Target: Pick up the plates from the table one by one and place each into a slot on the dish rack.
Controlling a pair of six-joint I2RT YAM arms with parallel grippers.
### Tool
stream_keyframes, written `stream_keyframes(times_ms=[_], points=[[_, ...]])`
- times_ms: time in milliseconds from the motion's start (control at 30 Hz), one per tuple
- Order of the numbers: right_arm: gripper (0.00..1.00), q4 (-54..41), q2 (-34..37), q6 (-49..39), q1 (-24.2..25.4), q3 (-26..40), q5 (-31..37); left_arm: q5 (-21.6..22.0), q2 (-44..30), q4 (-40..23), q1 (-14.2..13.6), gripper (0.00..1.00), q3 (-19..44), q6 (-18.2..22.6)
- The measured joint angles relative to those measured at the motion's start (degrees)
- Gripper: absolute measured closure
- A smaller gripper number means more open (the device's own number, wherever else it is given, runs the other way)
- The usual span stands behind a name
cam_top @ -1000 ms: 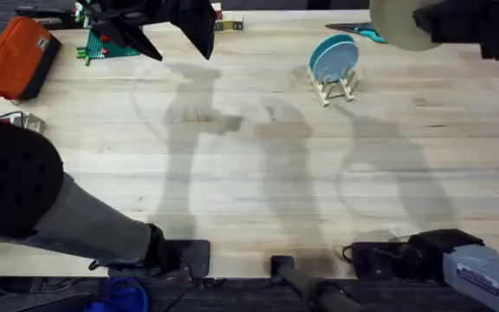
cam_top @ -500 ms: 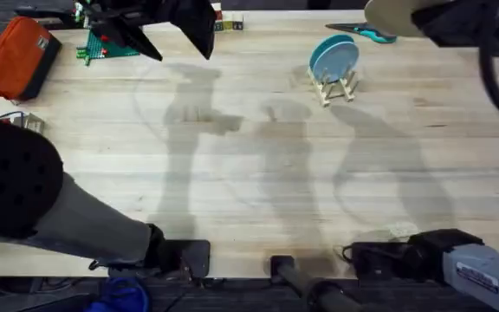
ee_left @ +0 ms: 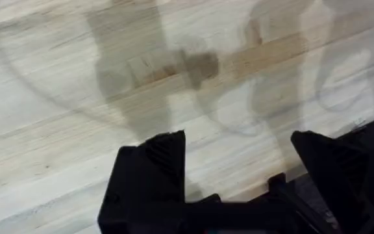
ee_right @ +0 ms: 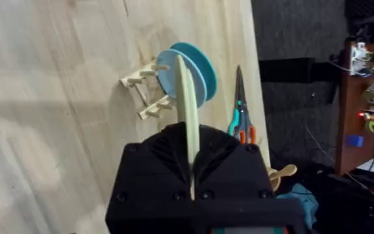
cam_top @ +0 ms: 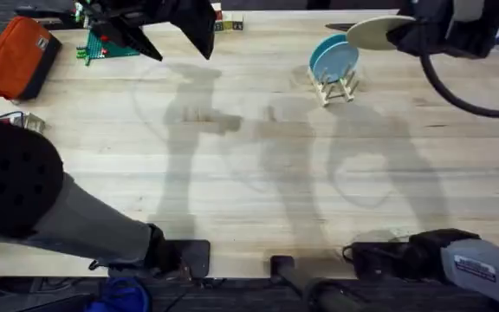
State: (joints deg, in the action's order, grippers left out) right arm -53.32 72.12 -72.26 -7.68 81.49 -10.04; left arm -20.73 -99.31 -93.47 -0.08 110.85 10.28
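Blue plates (cam_top: 333, 58) fill dish rack (cam_top: 334, 87); right claw (ee_right: 190, 162) clamps cream plate (cam_top: 379, 33); left claw (ee_left: 239, 156) gapes.

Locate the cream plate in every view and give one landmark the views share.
Overhead: the cream plate is at the upper right, in the right claw, beyond the dish rack.
Right wrist: edge-on at centre, clamped in that claw, in front of the rack.
Left wrist: not in it.
Shared landmark: the rack holding two blue plates.
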Motion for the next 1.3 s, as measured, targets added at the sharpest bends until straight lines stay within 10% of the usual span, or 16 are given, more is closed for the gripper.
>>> stream_keyframes(times_ms=[1300], points=[[0.972,-1.22,9.92,1.17,2.73,4.38,-4.58,0.0,0.01,0.02,0.0,0.006,0.0,-0.02]])
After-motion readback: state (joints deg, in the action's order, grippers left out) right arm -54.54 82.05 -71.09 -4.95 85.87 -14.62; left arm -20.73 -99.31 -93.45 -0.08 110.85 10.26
